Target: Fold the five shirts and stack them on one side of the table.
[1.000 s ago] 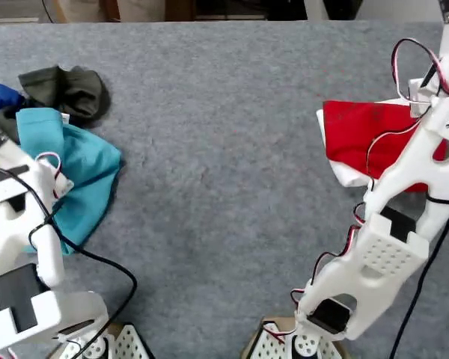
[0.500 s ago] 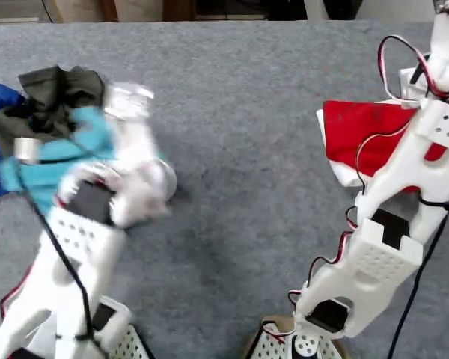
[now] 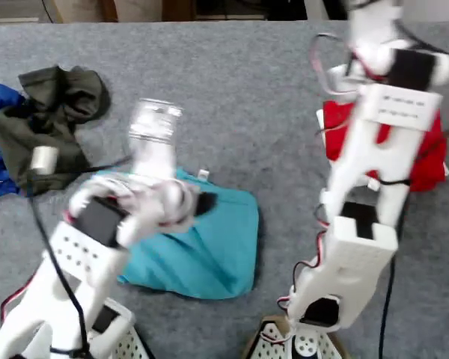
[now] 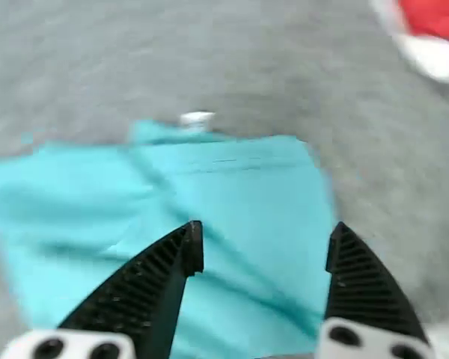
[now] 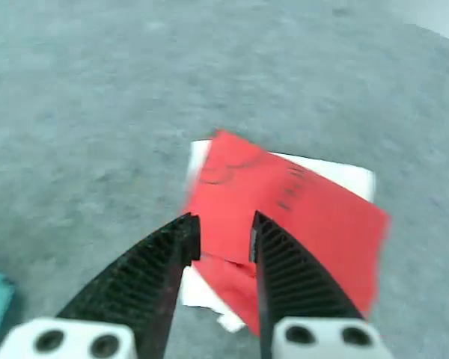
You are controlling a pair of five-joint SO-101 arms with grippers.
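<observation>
Teal shirt (image 3: 209,254) spread near the front edge of the worktop (image 3: 232,90), both sets of fingers held apart.

The worktop is covered in grey, felt-like fabric. The teal shirt is laid out as a soft, rumpled, roughly rectangular sheet at front centre, with a small white tag (image 4: 197,118) at its far edge. The left gripper (image 4: 266,239) is poised over it, ribbed black fingers (image 4: 157,277) wide apart and empty. A flat, folded red shirt (image 5: 284,209) is stacked on a white shirt (image 5: 352,178) by the right edge. The right gripper (image 5: 223,228) is held above it, fingers narrowly apart. A crumpled olive shirt (image 3: 60,97) and a blue shirt (image 3: 0,101) are heaped at the left edge.
</observation>
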